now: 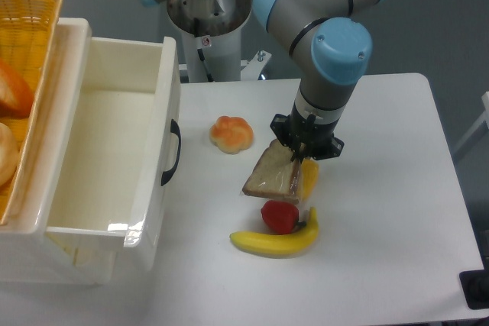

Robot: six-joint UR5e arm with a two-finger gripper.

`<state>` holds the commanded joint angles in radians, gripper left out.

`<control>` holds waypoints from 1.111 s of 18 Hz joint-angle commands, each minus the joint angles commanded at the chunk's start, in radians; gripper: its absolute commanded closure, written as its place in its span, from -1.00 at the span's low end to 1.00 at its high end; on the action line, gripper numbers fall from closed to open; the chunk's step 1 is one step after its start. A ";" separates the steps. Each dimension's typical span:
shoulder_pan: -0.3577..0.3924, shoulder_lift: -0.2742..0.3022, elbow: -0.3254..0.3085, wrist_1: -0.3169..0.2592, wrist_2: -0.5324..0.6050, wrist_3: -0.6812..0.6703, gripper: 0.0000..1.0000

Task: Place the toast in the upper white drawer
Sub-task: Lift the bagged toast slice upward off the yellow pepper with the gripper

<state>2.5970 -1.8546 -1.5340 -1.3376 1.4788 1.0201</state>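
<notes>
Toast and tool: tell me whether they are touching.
Touching. The fixed camera shows the tool closed on the upper right edge of the toast, which hangs tilted from it above the table.

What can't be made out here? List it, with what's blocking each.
- Gripper fingertips, fixed camera: hidden by the wrist above and the toast.
- Yellow item beside the toast: mostly covered, kind unclear.
- Basket contents: cut off at the left edge.
- Drawer front-left corner: cut off.
</notes>
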 joint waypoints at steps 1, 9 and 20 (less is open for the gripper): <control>-0.002 0.000 -0.003 0.002 0.002 0.000 0.79; 0.009 0.003 0.017 0.002 0.002 -0.011 0.79; 0.054 0.047 0.032 -0.051 0.113 -0.017 0.79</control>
<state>2.6507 -1.8071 -1.5018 -1.3881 1.5923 1.0032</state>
